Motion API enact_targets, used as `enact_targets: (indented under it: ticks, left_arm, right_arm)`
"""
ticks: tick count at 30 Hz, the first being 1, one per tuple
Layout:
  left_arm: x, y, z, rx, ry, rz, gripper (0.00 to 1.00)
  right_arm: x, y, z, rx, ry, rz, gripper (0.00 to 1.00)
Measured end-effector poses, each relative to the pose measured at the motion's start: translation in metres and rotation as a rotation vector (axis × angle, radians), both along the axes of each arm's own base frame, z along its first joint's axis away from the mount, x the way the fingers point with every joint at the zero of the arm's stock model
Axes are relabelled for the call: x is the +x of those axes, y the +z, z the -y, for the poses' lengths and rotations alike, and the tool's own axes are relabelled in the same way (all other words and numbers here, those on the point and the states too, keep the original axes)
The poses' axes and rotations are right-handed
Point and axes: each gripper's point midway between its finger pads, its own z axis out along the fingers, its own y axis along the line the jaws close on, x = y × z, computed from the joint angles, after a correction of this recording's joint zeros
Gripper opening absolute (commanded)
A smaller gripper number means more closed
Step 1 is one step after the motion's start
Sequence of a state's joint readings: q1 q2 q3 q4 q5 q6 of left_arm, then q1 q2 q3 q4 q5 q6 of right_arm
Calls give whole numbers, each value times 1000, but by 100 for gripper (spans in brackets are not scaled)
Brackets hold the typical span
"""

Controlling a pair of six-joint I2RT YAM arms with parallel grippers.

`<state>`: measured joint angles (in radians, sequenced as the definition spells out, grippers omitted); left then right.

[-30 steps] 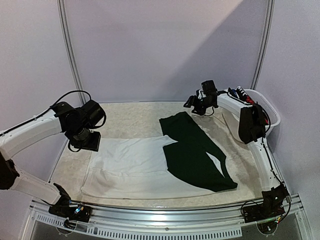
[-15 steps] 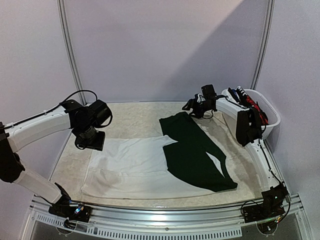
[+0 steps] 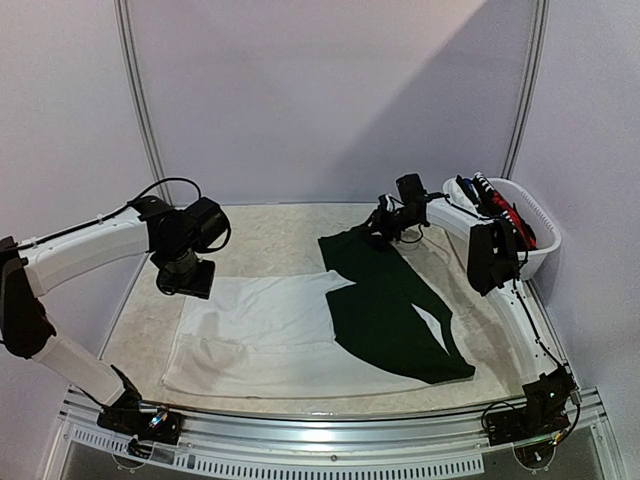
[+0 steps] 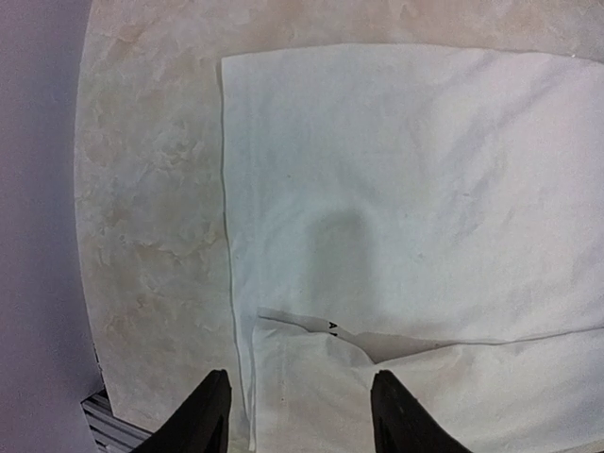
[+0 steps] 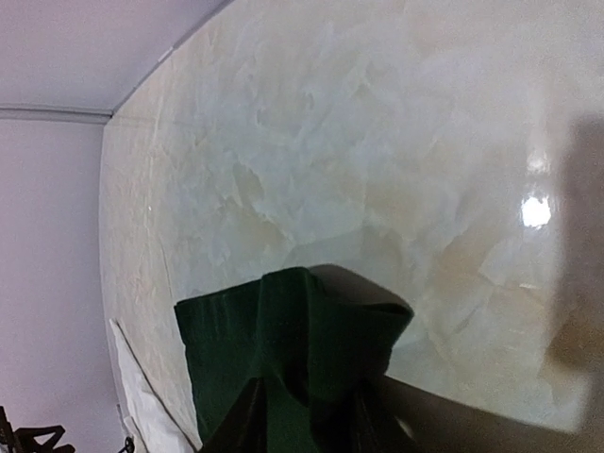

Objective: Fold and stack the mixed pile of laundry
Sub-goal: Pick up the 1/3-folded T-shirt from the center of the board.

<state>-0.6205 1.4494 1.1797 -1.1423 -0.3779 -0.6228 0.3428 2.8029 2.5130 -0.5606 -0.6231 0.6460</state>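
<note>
A white T-shirt [image 3: 265, 325] lies flat on the table's left half, and a sliver of black print shows at a fold [image 4: 332, 327]. A dark green piece [image 3: 390, 300] lies spread to its right, overlapping the shirt's edge. My left gripper [image 3: 186, 278] hovers open over the shirt's far left corner, with its fingertips [image 4: 209, 406] straddling the folded white cloth [image 4: 311, 396]. My right gripper [image 3: 381, 229] is at the green piece's far corner. Its jaws are closing on a puckered ridge of green cloth [image 5: 283, 330], seen between the fingers of this gripper [image 5: 304, 427].
A white plastic tub [image 3: 535, 215] stands at the far right with several mixed garments [image 3: 490, 195] sticking out. Bare marbled tabletop [image 3: 270, 235] lies behind the shirt. Pale walls and two upright poles enclose the back.
My right gripper has dropped left onto the green piece's far corner and is closing on it. The left arm has shifted slightly right and farther back over the shirt's corner.
</note>
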Motion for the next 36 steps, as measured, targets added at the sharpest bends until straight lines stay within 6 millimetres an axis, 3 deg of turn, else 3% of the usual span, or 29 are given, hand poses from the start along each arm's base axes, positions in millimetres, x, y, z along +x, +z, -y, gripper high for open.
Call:
enact_targets:
  ticks: [10, 18, 24, 29, 36]
  left_arm:
    - [8, 3, 3, -5, -4, 3, 50]
    - [26, 0, -25, -48, 102, -21, 47]
    - [61, -18, -52, -126, 211, -79, 39]
    - [95, -41, -70, -179, 269, -138, 32]
    - [128, -82, -83, -227, 276, -234, 23]
  right_arm:
    - [-3, -9, 5, -57, 1, -2, 0]
    - [-2, -10, 7, -71, 10, 17, 0]
    - [-2, 1, 6, -81, 55, 75, 0]
    - [-7, 38, 5, -63, 97, 145, 0]
    - [-16, 120, 1, -33, 160, 306, 0]
